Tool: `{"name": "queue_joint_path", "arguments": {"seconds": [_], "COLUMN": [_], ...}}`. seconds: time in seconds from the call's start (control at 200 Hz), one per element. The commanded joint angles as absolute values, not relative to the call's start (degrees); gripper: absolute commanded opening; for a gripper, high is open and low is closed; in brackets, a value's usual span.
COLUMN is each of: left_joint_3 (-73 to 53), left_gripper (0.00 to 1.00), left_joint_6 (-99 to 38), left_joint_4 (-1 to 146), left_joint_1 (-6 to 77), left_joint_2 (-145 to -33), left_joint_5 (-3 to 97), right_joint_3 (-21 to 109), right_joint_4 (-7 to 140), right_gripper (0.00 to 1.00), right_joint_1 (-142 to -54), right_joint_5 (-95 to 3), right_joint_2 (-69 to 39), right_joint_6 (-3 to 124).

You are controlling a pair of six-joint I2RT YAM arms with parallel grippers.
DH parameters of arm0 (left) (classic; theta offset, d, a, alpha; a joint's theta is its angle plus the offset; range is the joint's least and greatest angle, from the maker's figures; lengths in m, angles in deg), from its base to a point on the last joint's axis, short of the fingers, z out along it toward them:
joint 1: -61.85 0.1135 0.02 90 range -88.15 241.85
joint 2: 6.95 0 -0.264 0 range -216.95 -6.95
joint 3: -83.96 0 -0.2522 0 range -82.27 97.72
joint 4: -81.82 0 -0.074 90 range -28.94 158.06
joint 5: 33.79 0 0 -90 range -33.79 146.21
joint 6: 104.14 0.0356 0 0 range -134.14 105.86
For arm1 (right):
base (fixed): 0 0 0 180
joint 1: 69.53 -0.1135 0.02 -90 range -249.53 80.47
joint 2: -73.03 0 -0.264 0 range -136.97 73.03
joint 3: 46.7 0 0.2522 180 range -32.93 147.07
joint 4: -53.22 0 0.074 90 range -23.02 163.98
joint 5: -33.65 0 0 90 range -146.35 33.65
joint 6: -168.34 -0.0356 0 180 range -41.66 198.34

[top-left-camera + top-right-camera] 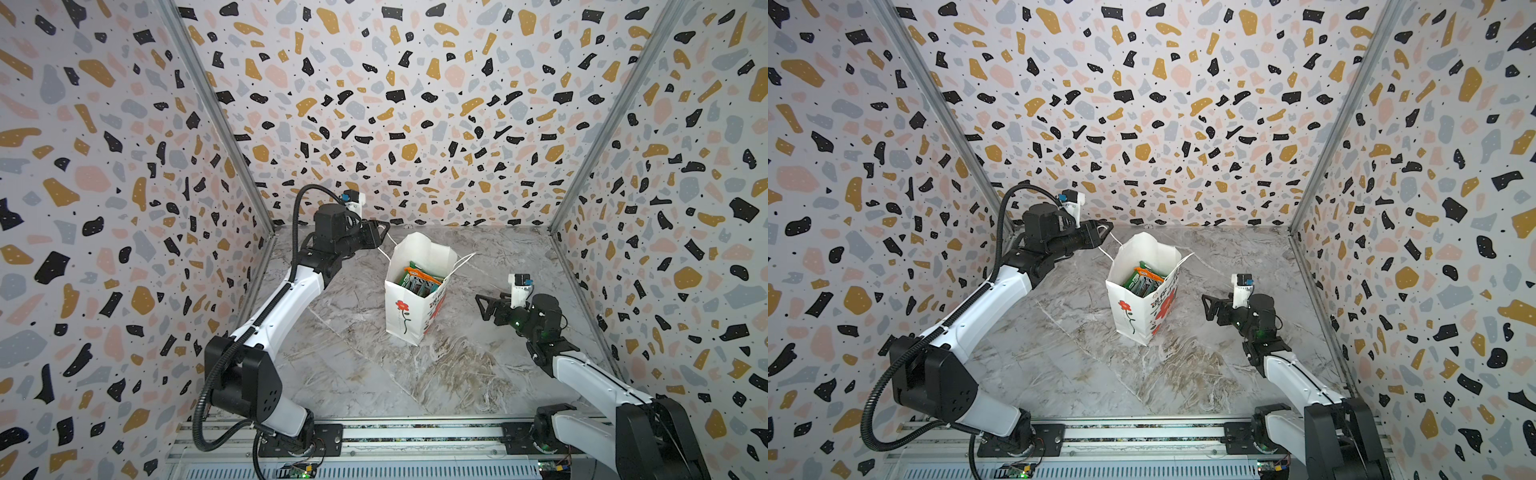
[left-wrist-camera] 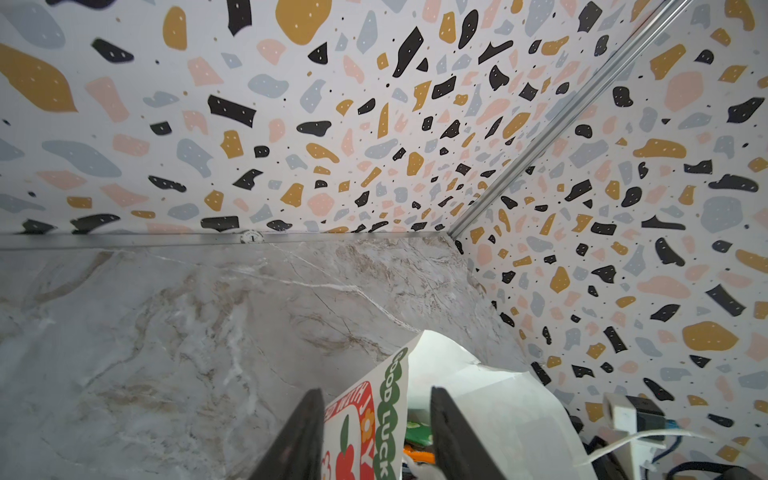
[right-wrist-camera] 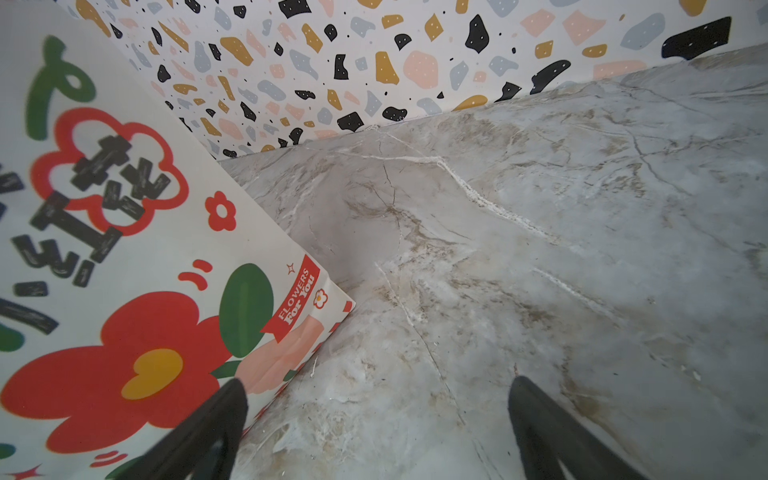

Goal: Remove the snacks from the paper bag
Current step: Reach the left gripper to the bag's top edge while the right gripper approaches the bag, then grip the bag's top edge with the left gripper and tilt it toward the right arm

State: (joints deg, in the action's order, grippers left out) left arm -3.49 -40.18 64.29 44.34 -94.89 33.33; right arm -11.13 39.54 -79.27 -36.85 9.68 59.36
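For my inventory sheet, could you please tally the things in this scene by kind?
White paper bag with red flower print: 1
White cord handles on it: 2
White-and-black robot arms: 2
Orange glossy snack packet, in the bag: 1
Green glossy packets beside it: overlapping, at least 1
Total: at least 7

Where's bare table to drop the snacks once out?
Widest bare table: in front of the paper bag, toward the rail. Also the far-right corner behind the right gripper. Crowded: left gripper at the bag's rear rim.
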Motion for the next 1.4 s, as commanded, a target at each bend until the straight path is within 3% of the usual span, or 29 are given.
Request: {"name": "queue_joint_path", "arguments": {"seconds": [0.0,0.145,0.491,0.886,1.397], "left_joint_3": [-1.4,-0.7,4.9,16.9,30.7], "left_gripper": [0.28,0.00,0.00,0.00,0.00], "left_joint_6": [-39.1,-38.3,-30.8,-18.5,-13.6], "left_joint_4": [64.0,62.8,56.4,44.9,37.6], "left_joint_1": [43.7,43.8,43.8,43.7,43.8], "left_joint_2": [-95.5,-96.0,-95.4,-98.2,-103.6], "left_joint_5": [30.6,28.6,30.5,31.9,32.3], "right_joint_3": [-10.5,-9.6,-7.0,-2.3,8.5], "right_joint_4": [39.7,39.8,35.2,24.8,5.5], "right_gripper": [0.99,0.99,1.00,0.88,0.85], "right_joint_1": [-80.0,-81.7,-92.3,-102.2,-113.5], "right_joint_5": [-34.9,-34.6,-36.5,-38.9,-46.5], "right_joint_2": [8.7,6.0,-3.3,-15.1,-34.0], "right_joint_6": [60.2,60.7,58.5,52.0,44.2]}}
